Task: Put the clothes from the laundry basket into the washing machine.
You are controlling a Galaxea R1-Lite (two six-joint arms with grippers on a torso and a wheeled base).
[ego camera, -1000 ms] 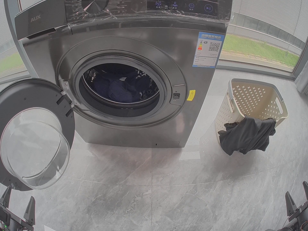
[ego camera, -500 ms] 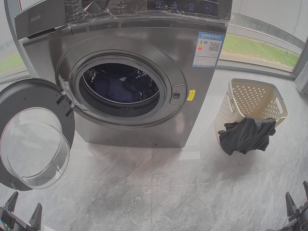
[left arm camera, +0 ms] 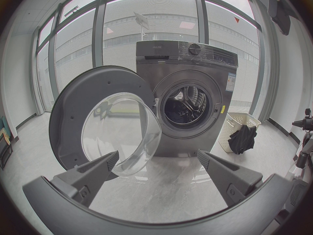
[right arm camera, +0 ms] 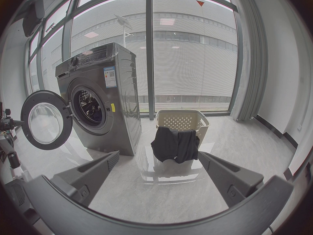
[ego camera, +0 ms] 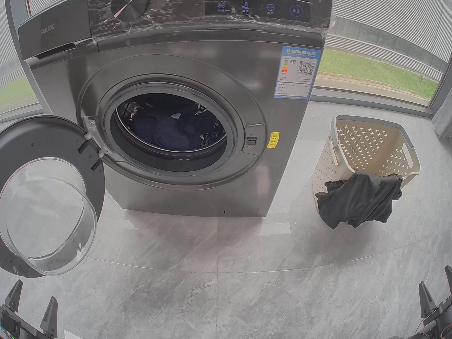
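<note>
One dark grey garment (ego camera: 360, 202) hangs over the front rim of the cream laundry basket (ego camera: 367, 142), which stands on the floor just right of the washing machine (ego camera: 188, 57). More dark clothes (ego camera: 172, 130) lie in the drum, its door (ego camera: 42, 142) swung open to the left. The left gripper (ego camera: 33, 292) and right gripper (ego camera: 434, 278) sit low, well apart from the basket, jaws spread wide and empty.
</note>
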